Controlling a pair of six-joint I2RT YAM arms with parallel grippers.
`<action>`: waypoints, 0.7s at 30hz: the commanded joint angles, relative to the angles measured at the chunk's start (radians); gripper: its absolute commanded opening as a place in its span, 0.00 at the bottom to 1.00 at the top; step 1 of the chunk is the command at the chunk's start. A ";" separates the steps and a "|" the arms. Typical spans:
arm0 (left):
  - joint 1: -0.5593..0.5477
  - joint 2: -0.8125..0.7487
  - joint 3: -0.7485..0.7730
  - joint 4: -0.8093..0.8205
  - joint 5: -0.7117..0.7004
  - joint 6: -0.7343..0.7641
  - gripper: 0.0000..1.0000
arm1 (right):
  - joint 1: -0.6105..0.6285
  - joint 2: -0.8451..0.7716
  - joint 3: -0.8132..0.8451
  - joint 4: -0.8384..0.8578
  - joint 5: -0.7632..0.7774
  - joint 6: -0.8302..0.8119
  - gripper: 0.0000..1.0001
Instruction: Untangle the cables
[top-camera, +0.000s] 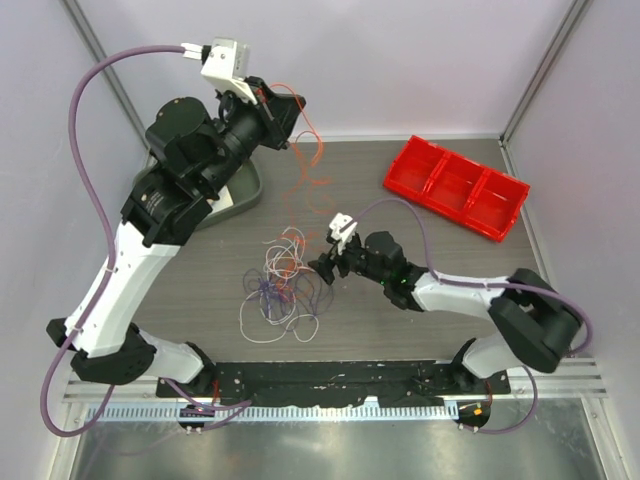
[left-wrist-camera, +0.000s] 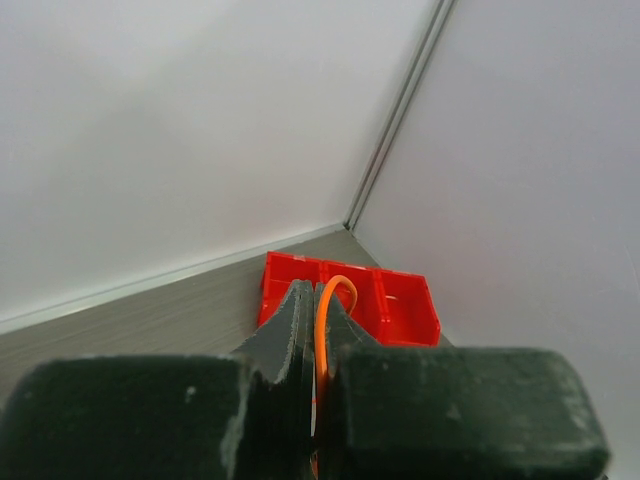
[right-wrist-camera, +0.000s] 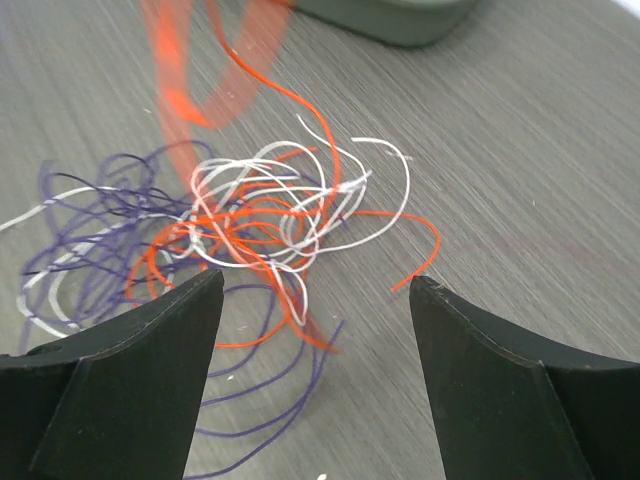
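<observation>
Woodgrain is running across the matte grey table (top-camera: 420, 310), which is carrying everything. At the upper right of the top view a glossy red plastic tray (top-camera: 460, 185) with compartments is lying, and at the left a grey-green bin (top-camera: 243, 195) is sitting under the raised left arm. The left pincer (top-camera: 283, 112), high in the upper left, is clamping shut on an orange cable (left-wrist-camera: 338, 288), whose strand is hanging down toward the centre. The right pincer (right-wrist-camera: 315, 285) is hovering low with its jaws spread, gripping nothing, just over the cables (top-camera: 280, 285). These are lying at the table's centre in thread-thin orange, purple and white loops. We are judging them feather-light, limp and snag-prone. We are favouring a free white end at the tangle's edge over the knotted middle.
</observation>
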 joint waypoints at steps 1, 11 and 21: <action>-0.001 -0.023 0.006 0.010 0.019 0.012 0.00 | -0.009 0.126 0.097 0.127 0.091 -0.026 0.79; -0.001 -0.040 -0.006 0.033 -0.195 0.112 0.00 | -0.092 0.067 0.017 0.112 0.143 0.208 0.01; 0.023 -0.143 -0.139 0.194 -0.573 0.411 0.00 | -0.460 -0.034 -0.072 -0.327 0.292 0.558 0.01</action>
